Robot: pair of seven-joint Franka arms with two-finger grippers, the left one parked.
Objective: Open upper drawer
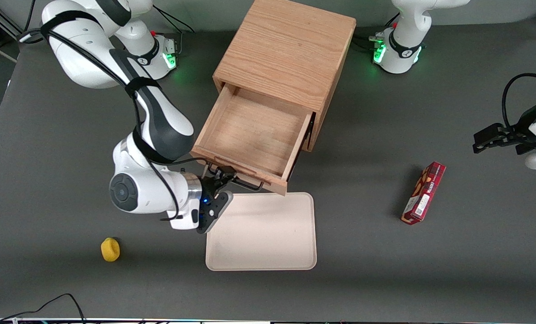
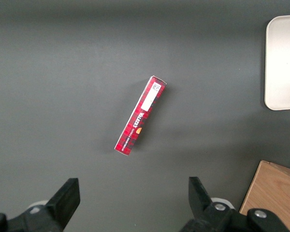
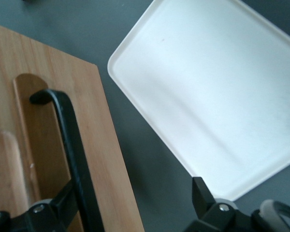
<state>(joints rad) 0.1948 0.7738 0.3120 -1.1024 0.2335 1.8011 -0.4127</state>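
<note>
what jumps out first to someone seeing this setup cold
The light oak upper drawer stands pulled well out of its boxy oak cabinet, its shallow tray bare. The right arm's gripper sits at the drawer's black wire handle, fingers spread around the bar, just above a pale rectangular tray nearer the front camera.

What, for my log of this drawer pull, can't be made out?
Lower drawer: front view, hidden under the open upper drawer.
Whether the open gripper, around the handle, touches it: right wrist view, left fingertip and handle overlap.
Box print: front view, too small.
Yellow lump: front view, too small to identify.
</note>
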